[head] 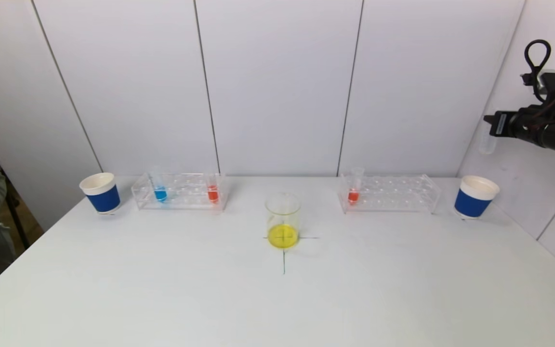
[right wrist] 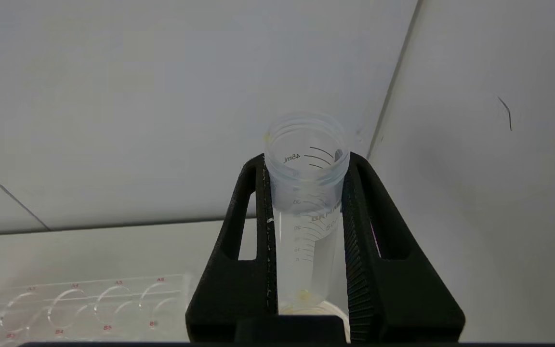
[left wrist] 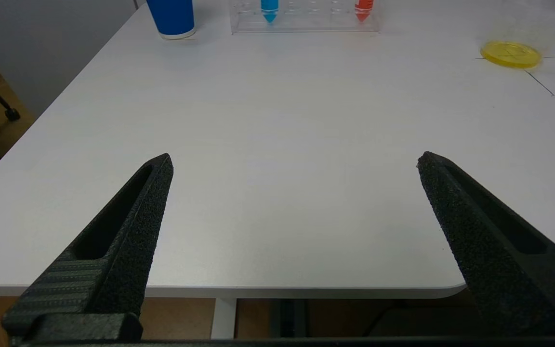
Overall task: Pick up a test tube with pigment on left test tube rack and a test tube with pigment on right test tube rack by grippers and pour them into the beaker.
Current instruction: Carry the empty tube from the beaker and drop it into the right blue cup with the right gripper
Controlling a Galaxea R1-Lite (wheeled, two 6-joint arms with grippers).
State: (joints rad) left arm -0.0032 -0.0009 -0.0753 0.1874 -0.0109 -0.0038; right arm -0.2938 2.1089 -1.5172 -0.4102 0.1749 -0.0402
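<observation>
Keep right gripper (right wrist: 306,231) clamped on emptied test tube (right wrist: 306,193), lower upright over right cup (head: 476,196); left gripper (left wrist: 294,164) gaping wide, idle near table edge (left wrist: 210,289).

Head view high, facing table (head: 162,299); wrist views close, left shares beaker (left wrist: 511,53).

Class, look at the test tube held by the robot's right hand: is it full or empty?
Nearly empty. The test tube clamped in the right hand looks clear through its wall, with only a faint yellow trace at its tip.
</observation>
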